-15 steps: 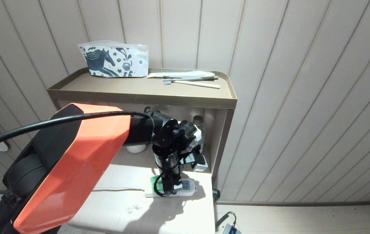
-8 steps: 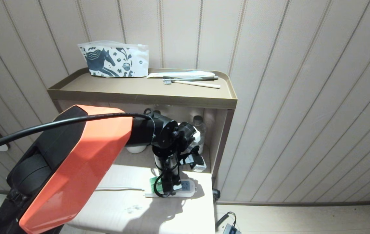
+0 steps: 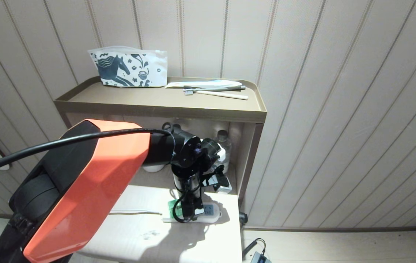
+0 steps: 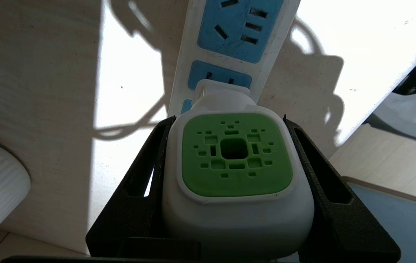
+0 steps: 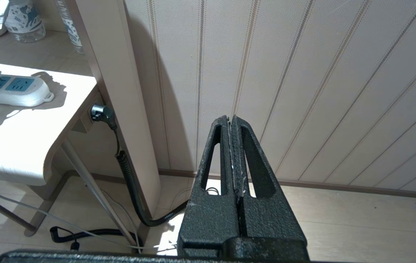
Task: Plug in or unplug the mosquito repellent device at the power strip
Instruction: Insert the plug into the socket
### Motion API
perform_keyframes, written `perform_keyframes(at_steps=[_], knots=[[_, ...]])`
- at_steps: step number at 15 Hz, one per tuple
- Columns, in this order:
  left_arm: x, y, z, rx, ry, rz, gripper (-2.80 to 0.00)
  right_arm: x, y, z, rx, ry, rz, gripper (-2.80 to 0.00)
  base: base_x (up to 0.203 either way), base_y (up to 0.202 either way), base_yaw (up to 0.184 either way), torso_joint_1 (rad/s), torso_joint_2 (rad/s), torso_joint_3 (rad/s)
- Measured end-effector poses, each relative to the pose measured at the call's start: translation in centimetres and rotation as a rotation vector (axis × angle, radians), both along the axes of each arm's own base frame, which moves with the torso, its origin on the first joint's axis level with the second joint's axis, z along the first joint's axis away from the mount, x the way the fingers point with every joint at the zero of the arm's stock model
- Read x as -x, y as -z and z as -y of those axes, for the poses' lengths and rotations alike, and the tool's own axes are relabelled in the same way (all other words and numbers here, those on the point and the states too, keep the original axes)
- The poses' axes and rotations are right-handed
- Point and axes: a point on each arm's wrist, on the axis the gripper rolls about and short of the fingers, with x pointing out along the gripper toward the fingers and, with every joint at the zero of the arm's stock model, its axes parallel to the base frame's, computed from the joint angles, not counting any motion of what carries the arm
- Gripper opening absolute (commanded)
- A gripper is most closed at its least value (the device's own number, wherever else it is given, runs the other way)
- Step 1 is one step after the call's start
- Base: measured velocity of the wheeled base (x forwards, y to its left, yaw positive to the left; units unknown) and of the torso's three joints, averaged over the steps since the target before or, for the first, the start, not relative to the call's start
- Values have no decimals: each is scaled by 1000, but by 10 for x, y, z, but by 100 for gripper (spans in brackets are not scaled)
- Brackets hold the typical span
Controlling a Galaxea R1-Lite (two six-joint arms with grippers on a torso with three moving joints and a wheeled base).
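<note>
While reaching steeply down, the left gripper (image 4: 231, 182) clamps the mosquito repellent device (image 4: 235, 160) between its jaws.

White table (image 3: 193, 241), pwr strip (image 3: 211, 215) on it

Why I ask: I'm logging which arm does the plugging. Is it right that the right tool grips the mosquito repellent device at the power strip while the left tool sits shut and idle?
No, the arms are swapped. The left wrist view shows the left tool clamping the mosquito repellent device at the power strip; the right wrist view shows the right tool shut and idle, off to the side, near the wall.
</note>
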Motion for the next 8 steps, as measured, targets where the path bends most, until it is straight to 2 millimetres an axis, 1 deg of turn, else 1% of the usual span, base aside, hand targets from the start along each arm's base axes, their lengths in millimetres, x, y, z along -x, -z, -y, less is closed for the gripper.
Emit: perform_keyframes(at_steps=[8], knots=[[6,14,13,-17,31,-10,-280,0,0,0,0,1,-1,-280,0,0,0,0,0,0]])
